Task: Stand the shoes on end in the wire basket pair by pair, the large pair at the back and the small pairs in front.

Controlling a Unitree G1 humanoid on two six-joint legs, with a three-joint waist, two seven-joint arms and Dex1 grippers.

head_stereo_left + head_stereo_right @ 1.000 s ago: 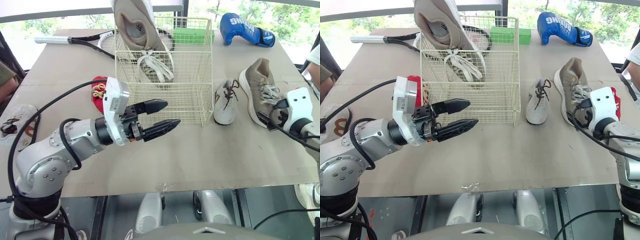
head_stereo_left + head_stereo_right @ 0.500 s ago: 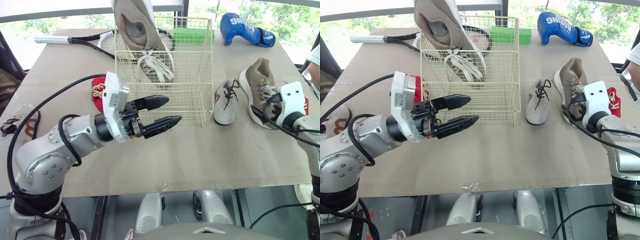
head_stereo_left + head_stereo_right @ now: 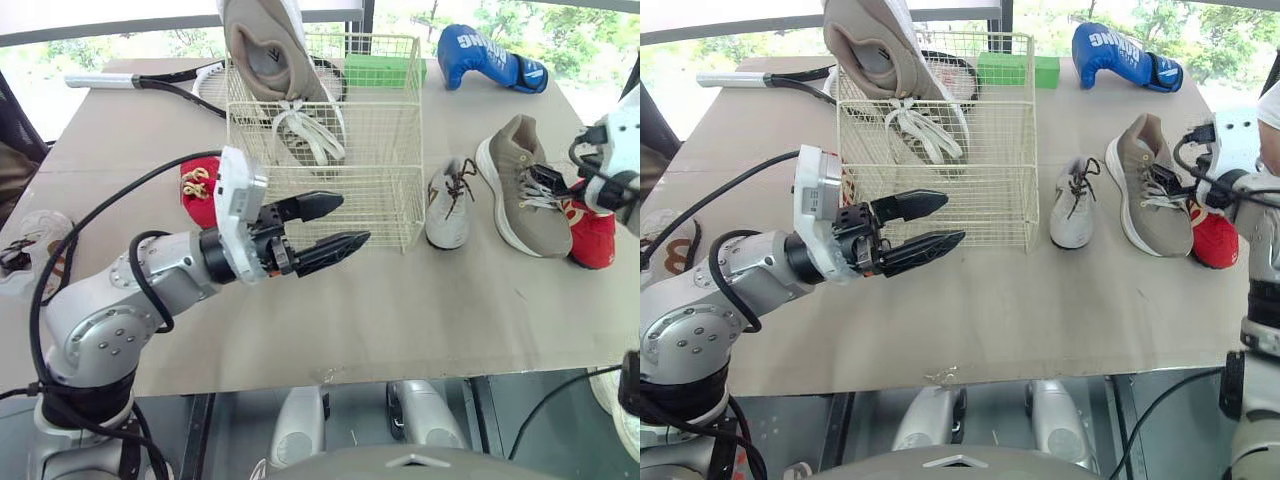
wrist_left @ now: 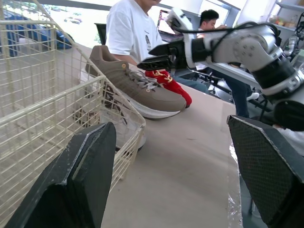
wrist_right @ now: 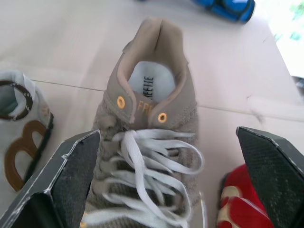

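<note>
The left pincer hung spread apart and empty before the cream wire basket; the right pincer gaped wide over the laced tan knit shoe.

The large tan shoe standing in the wire basket runs out past the picture's top edge. A red shoe sits largely hidden behind the left tool and its white housing. The racket has its head masked by basket and shoe. A second red shoe is partly covered by the wrist of the right tool. At the far left a white shoe is cropped and smeared.
</note>
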